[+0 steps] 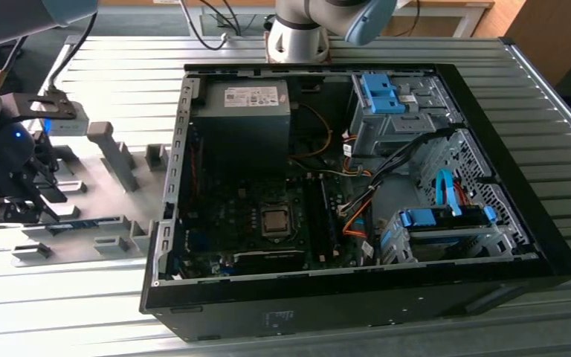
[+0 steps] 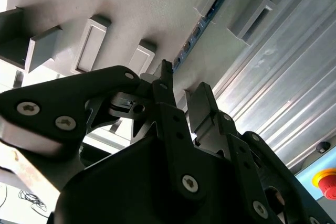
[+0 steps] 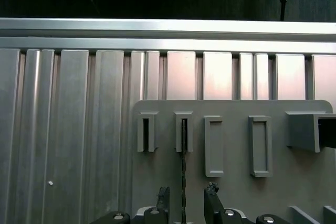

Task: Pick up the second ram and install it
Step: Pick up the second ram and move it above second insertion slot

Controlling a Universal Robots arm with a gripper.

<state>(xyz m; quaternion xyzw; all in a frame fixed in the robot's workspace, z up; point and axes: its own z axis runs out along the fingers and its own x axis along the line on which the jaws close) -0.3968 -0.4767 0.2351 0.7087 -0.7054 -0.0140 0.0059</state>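
The ram stick (image 3: 183, 177) stands on its thin edge in the grey holder plate (image 3: 157, 182). In the first wrist view it shows as a narrow dark line. One end sits in the slot of a small grey block (image 3: 188, 129) and the rest runs back between the claw's two fingers (image 3: 164, 200). In the second wrist view its blue-green edge (image 2: 202, 22) runs along the plate toward the fingertips (image 2: 202, 103). The claw (image 3: 187, 199) is released: its fingers stand apart, one on each side of the stick, with a gap showing on either side and no grip on it. More grey blocks stand in a row on the plate beside the slotted one, among them two hollow rectangular frames (image 3: 213, 145). In the exterior view the stick (image 1: 87, 222) lies low on the plate (image 1: 77, 169) at that view's left. The claw (image 1: 13, 210) hangs over the end of it that is farther from the computer. The plate rests on a ribbed metal table (image 1: 68, 297), just beside an open black computer case (image 1: 523, 245). The case lies on its side with its board (image 1: 236, 216), a grey power box (image 1: 246, 111) and blue drive brackets (image 1: 380, 93) showing inside. A red button (image 2: 328, 182) sits near the table's edge in the second wrist view.
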